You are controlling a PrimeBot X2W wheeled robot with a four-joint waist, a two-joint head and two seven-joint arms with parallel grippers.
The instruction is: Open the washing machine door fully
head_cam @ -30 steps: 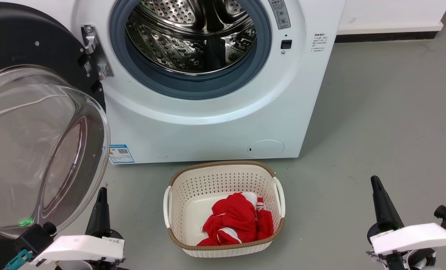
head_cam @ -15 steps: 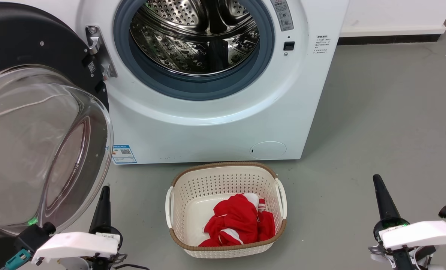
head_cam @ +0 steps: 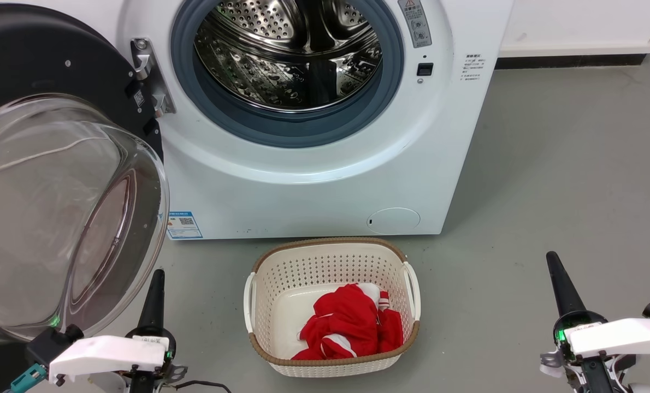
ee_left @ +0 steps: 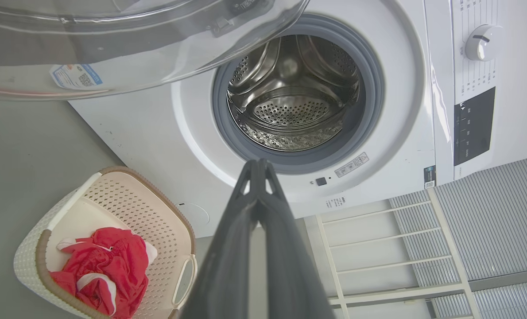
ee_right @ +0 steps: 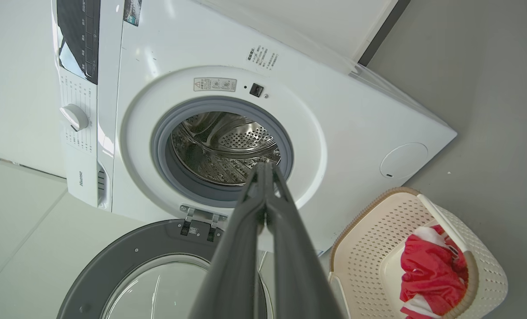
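Observation:
The white washing machine [head_cam: 303,180] stands ahead with its steel drum [head_cam: 289,52] exposed. Its door [head_cam: 35,65], black-rimmed with a bulging clear glass bowl [head_cam: 57,218], hangs swung wide out to the left on its hinge [head_cam: 150,76]. My left gripper [head_cam: 155,278] is shut at the lower left, just below the bowl's edge and apart from it. My right gripper [head_cam: 554,262] is shut at the lower right over bare floor. In the wrist views the left gripper [ee_left: 258,164] and right gripper [ee_right: 263,166] show tips pressed together, holding nothing. The door [ee_right: 157,261] lies open left of the drum [ee_right: 226,150].
A cream perforated laundry basket [head_cam: 330,256] with red and white clothes [head_cam: 352,325] stands on the grey floor right before the machine [ee_left: 157,133]. The same basket [ee_left: 126,195] [ee_right: 378,230] appears in both wrist views. Open floor [head_cam: 565,164] stretches to the right.
The whole head picture has drifted slightly down and right, so the camera moved. Both grippers sit at about the same height in frame as before. The door stays equally open.

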